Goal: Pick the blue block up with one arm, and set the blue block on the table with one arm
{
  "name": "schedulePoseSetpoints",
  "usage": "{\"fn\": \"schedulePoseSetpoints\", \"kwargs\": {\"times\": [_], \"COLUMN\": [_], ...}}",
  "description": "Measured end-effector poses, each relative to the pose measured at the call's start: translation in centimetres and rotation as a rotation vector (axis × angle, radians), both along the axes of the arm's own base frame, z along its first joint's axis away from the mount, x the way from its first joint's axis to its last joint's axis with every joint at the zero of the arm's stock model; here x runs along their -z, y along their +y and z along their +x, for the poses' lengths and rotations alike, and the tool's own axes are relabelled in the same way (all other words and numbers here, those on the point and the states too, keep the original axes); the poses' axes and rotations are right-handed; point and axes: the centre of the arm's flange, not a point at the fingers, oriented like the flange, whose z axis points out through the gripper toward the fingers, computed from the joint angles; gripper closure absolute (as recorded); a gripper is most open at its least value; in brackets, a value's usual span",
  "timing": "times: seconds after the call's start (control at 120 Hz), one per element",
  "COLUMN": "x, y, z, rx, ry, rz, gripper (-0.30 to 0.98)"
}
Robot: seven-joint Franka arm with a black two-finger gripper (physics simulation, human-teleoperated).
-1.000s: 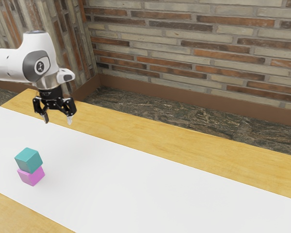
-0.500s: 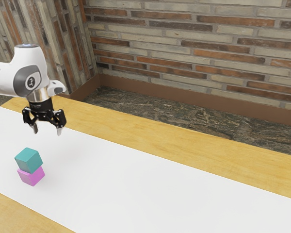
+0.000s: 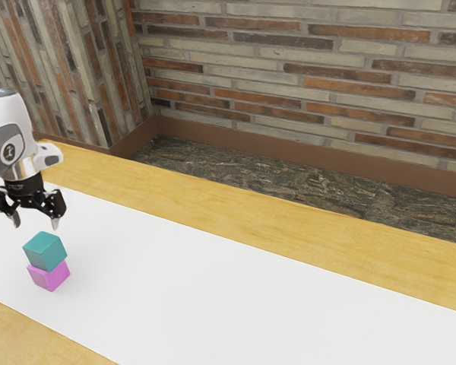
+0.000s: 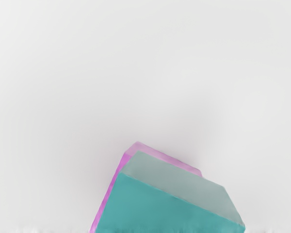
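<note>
My gripper (image 3: 35, 223) is open above the table, with its fingertips a little higher in the exterior view than the teal-blue block (image 3: 45, 251). That block rests on a pink block (image 3: 50, 274), slightly turned relative to it, and the pink one stands on the white surface. From the wrist view, the blue block (image 4: 167, 201) lies close under my hand, and an edge of the pink block (image 4: 109, 196) peeks out beneath it. Nothing is held between the fingers.
A white covering (image 3: 235, 281) runs along the wooden table (image 3: 289, 217). Behind the table are a dark stone floor (image 3: 243, 171) and a brick wall (image 3: 304, 76).
My gripper has moved down and toward the exterior view's left, staying open and coming nearer the stack. Both blocks have stayed where they were.
</note>
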Motion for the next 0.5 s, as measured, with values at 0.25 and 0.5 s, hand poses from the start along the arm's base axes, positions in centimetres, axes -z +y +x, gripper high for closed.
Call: {"fn": "schedulePoseSetpoints", "kwargs": {"times": [0.25,0.5], "x": [0.4,1.5], "y": [-0.9,-1.1], "z": [-0.3,-0.2], "rx": [0.074,0.152], "ry": [-0.017,-0.027], "rz": [0.013,0.014], "gripper": [0.0,0.0]}}
